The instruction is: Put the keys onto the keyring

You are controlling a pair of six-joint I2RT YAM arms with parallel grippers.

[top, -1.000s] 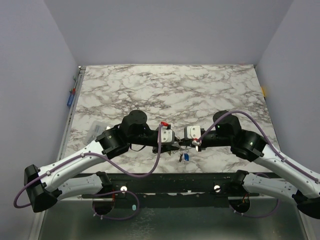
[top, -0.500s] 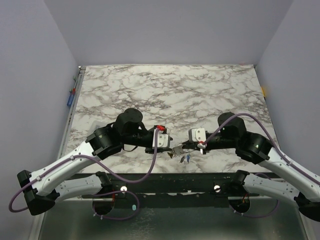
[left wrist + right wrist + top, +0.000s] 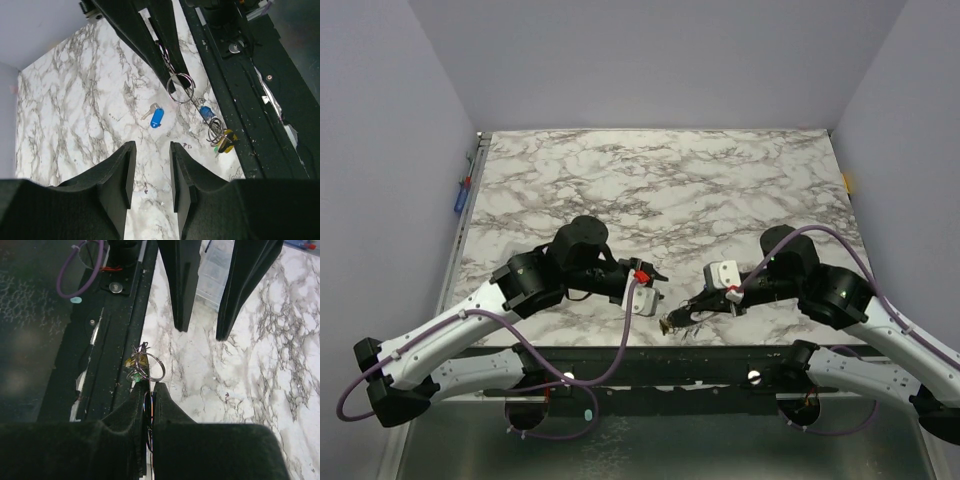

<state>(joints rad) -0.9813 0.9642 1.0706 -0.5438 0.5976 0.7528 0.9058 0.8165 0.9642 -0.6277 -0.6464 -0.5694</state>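
Left wrist alone shows a blue key (image 3: 157,117) just ahead of the open left end effector (image 3: 151,148) — right end effector (image 3: 151,386) pinches the keyring (image 3: 169,90).

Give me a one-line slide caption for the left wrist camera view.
Left gripper open, pointing at a loose blue key on the marble table; right gripper beyond holds the keyring.
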